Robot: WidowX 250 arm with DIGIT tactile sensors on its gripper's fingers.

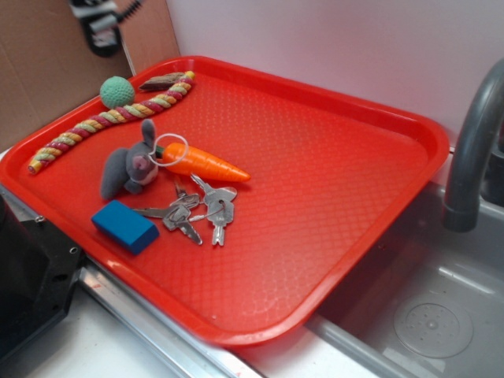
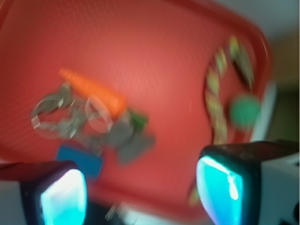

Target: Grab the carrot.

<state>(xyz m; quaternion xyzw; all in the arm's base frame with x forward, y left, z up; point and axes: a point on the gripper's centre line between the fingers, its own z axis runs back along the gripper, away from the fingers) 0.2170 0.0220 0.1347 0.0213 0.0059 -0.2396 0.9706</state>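
Observation:
The orange toy carrot [image 1: 206, 163] lies on the red tray [image 1: 331, 157], its green stub end against a grey plush rabbit [image 1: 130, 164] with a white ring, its tip pointing right. A bunch of keys [image 1: 197, 209] lies just in front of it. In the blurred wrist view the carrot [image 2: 93, 91] lies up and left of my gripper [image 2: 143, 190]. The gripper is open and empty, its two cyan pads [image 2: 220, 185] wide apart, high above the tray's left side. In the exterior view only a part of the arm [image 1: 101, 24] shows at the top left.
A braided red-yellow rope [image 1: 110, 120], a green ball [image 1: 116, 91] and a blue block [image 1: 124, 226] also lie on the tray. A grey tap [image 1: 472, 150] and a sink [image 1: 425, 315] are to the right. Brown cardboard [image 1: 47, 63] stands behind at the left.

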